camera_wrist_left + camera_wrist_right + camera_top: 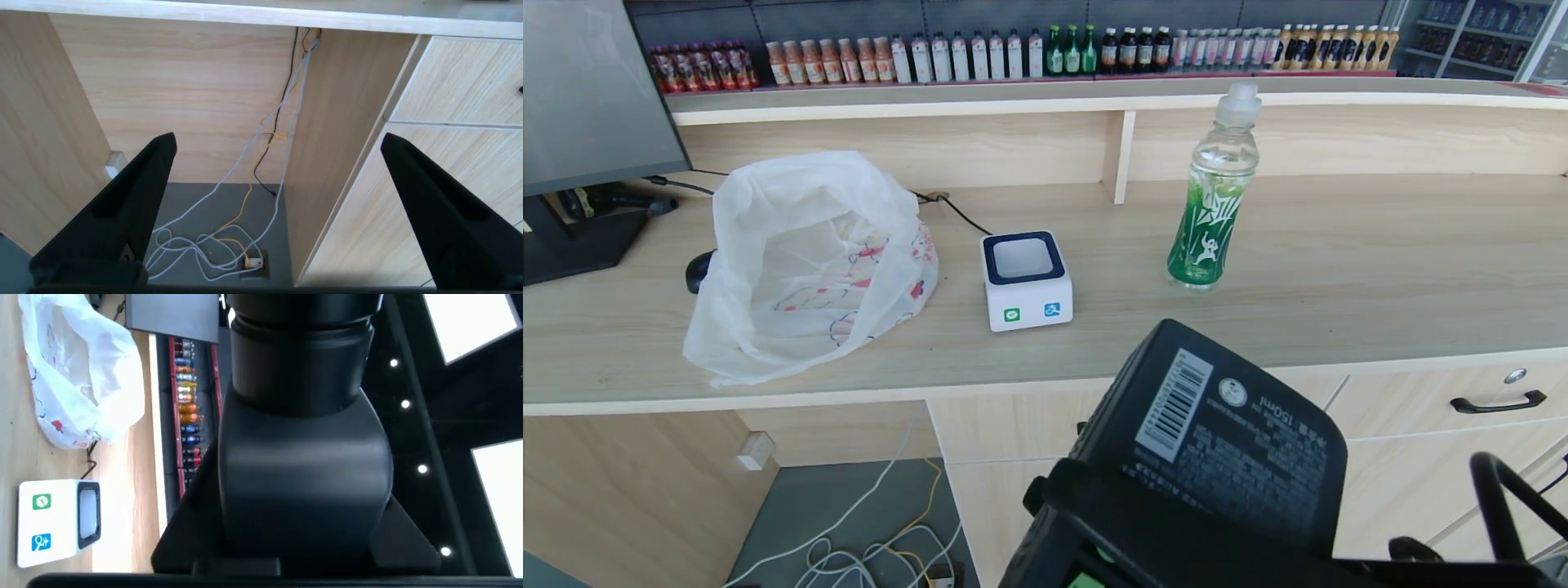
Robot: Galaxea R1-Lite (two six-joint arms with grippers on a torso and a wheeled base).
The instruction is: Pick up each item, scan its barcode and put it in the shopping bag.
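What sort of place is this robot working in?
Most likely a shop checkout. Rows of bottled drinks stand along the back, a small scanner and a shopping bag sit on the wooden counter, and a barcoded black pack is held in front.

Black bottle is cut off at the bottom edge, fine print's too blurry to read, and the shopping bag hides most of a mouse.
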